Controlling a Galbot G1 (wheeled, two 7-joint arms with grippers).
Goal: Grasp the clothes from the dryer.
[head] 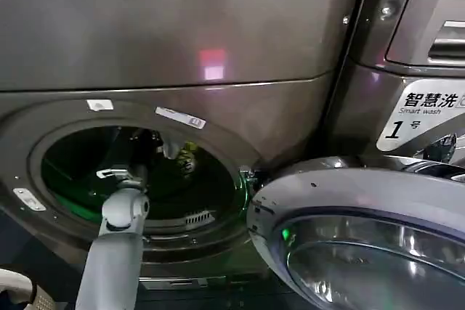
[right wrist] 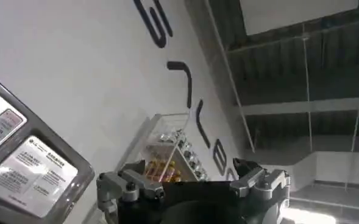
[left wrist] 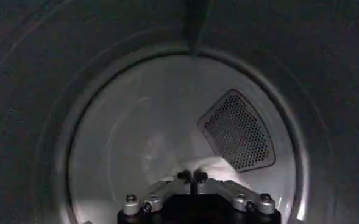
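Note:
The dryer (head: pixel 182 34) stands with its round porthole open, and my left arm (head: pixel 123 212) reaches through it into the steel drum (left wrist: pixel 130 122). Inside, my left gripper (left wrist: pixel 192 176) points at the drum's back wall with its fingertips pressed together on a fold of the clothes (left wrist: pixel 216 167), a light grey-white fabric bunched just past the tips. In the head view a yellow-green bit of the clothes (head: pixel 191 152) shows deep in the drum. My right gripper (right wrist: pixel 190 167) is open and holds nothing, aimed up at a white wall away from the dryer.
The dryer's door (head: pixel 349 201) hangs open to the right, low and close to the porthole. A neighbouring machine (head: pixel 421 114) with a white "Smart wash 1" label stands at the right. A perforated vent (left wrist: pixel 237 131) sits in the drum's back wall. A pale rounded rim (head: pixel 18 288) shows at the bottom left.

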